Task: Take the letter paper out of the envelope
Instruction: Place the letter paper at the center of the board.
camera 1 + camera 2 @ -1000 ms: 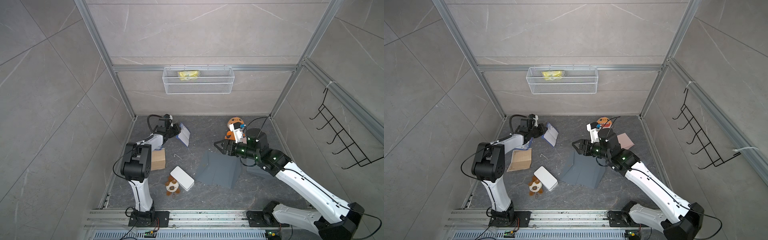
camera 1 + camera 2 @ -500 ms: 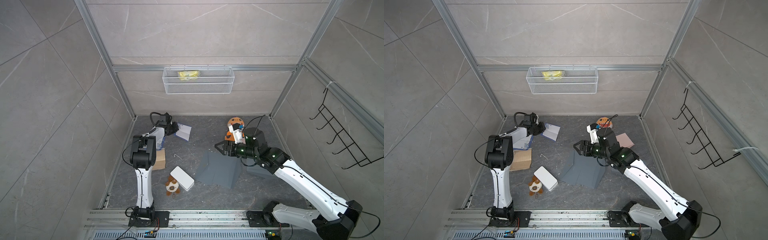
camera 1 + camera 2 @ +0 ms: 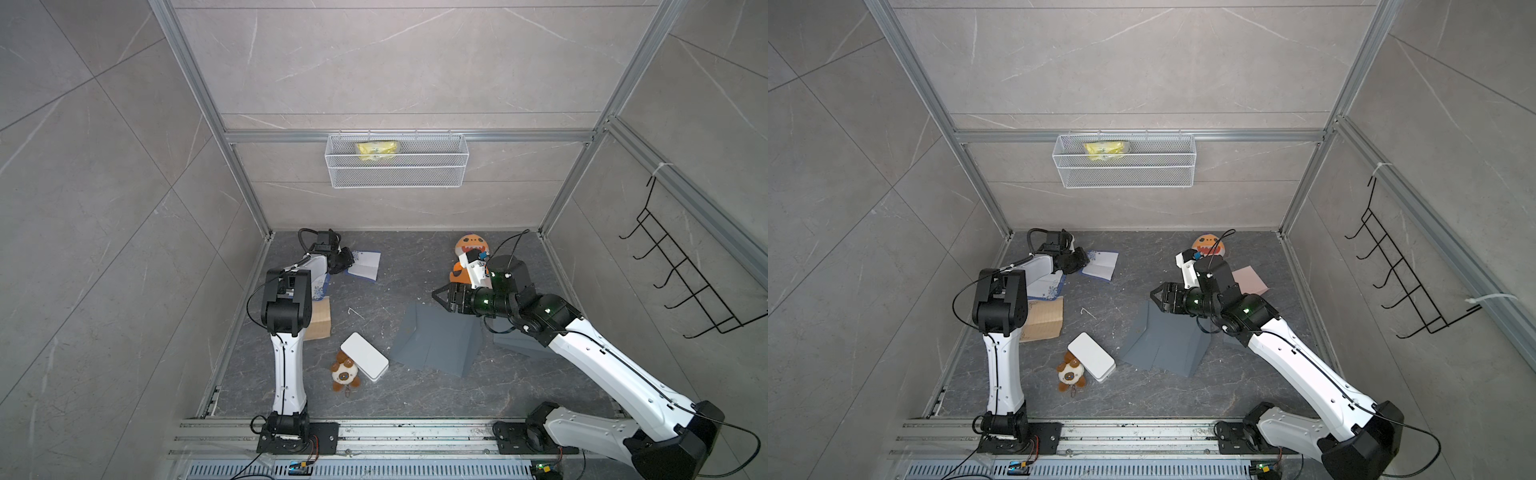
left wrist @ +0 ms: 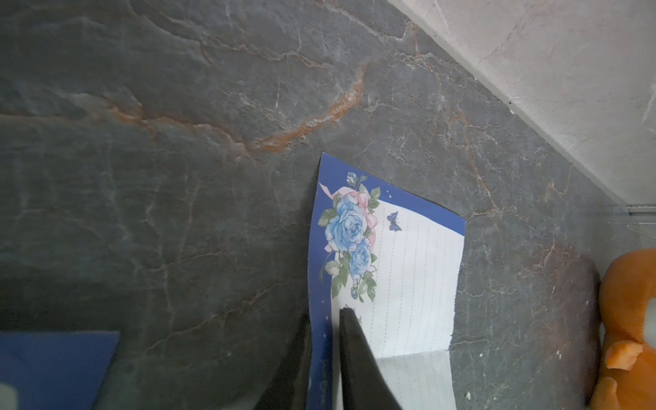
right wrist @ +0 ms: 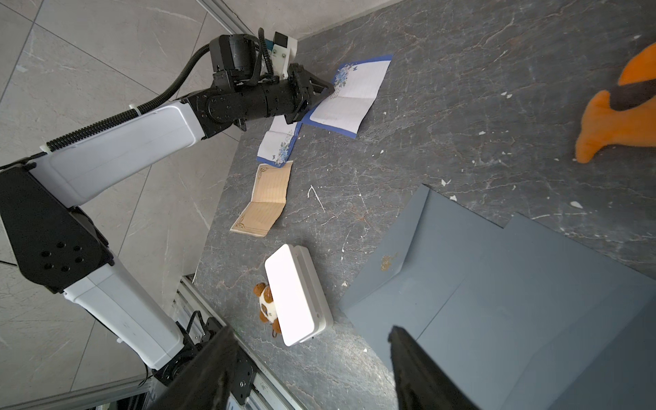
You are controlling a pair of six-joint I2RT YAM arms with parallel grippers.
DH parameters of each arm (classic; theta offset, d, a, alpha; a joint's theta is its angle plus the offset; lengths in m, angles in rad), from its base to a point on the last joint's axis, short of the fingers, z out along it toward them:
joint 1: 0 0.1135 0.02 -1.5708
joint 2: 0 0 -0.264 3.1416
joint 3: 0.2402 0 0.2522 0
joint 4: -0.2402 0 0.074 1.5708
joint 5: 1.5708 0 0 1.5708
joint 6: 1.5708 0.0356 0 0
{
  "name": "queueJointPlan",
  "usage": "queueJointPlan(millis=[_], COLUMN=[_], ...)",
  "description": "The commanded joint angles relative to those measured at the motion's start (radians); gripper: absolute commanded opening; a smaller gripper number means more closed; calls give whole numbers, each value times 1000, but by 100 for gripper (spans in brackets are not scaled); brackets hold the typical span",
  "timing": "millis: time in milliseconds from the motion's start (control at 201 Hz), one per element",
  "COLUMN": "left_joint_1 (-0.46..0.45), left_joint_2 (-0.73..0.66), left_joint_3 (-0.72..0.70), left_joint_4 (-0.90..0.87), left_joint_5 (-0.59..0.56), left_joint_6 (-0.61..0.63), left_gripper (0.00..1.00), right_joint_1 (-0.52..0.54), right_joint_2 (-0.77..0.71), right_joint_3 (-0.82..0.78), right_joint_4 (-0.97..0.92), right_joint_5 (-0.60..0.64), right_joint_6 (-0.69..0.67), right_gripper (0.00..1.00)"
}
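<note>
At rear left, the left end effector met the edge of the letter paper. The paper lay unfolded on the surface, well apart from the envelope. In the left wrist view, the fingers stood narrowly apart with the paper's blue border between them. Whether they pinched it could not be determined. Right of centre, the grey envelope lay with its flap open. The right end effector was positioned above its rear edge, jaws spread wide, grasping nothing.
</note>
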Motion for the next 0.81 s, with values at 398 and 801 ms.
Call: queueJointPlan(millis=[398,801], left_joint_1=[10,8], left_joint_2=[-67,-203], left_joint_3=[-30,-68], left_joint_4=[12,-57], left_joint_5=[-16,-49], left_joint_6=[21,-33], left_gripper=[48,83], right_joint_1=[-7,-29], right_joint_2=[34,95], right_joint_3=[13,-49], right_joint_4=[-1,43], right_joint_5=[-2,19], right_joint_6=[-11,125], right_gripper=[69,68])
